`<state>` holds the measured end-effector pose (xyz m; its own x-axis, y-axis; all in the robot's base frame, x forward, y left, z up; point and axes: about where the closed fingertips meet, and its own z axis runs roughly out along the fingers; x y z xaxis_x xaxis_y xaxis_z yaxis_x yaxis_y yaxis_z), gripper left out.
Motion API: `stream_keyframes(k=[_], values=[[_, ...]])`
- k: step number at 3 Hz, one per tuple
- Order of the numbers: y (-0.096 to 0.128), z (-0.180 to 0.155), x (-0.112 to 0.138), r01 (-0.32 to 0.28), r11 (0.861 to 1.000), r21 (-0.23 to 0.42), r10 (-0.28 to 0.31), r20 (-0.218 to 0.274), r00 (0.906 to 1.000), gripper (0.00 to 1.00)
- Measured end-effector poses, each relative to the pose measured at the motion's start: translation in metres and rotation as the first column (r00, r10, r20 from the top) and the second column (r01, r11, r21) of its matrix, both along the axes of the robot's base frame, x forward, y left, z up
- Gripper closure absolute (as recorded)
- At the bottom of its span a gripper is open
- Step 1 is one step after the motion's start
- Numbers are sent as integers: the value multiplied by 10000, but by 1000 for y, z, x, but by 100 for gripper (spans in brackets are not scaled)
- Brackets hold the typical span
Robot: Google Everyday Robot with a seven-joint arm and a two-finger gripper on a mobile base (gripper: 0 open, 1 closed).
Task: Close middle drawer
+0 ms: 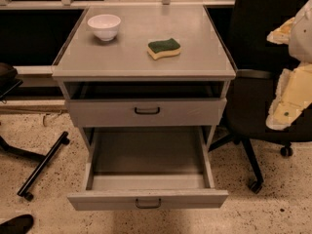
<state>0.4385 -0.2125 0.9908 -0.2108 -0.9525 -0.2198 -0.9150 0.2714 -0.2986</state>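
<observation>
The middle drawer is a wide grey drawer with a low flat front panel and a small dark bar handle. It is pulled far out toward me, and its long shallow tray shows nothing inside. Above it, a similar drawer with a taller front stands slightly out from the cabinet. My gripper shows as cream and white parts at the right edge, level with the upper drawer. It is well right of the cabinet and touches neither drawer.
A white bowl and a green-and-yellow sponge sit on the cabinet top. A black office chair stands close to the cabinet's right side. A black wheeled leg lies on the speckled floor at left.
</observation>
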Motion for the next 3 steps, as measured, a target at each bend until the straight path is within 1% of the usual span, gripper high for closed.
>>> stream_keyframes(k=[1,2,3], values=[[0,0,0,0,10000,0,0,0,10000,0],[0,-33,-9,268,9991,320,-257,-342,9991,0],[19,-93,-27,572,9870,1502,-475,-671,9966,0]])
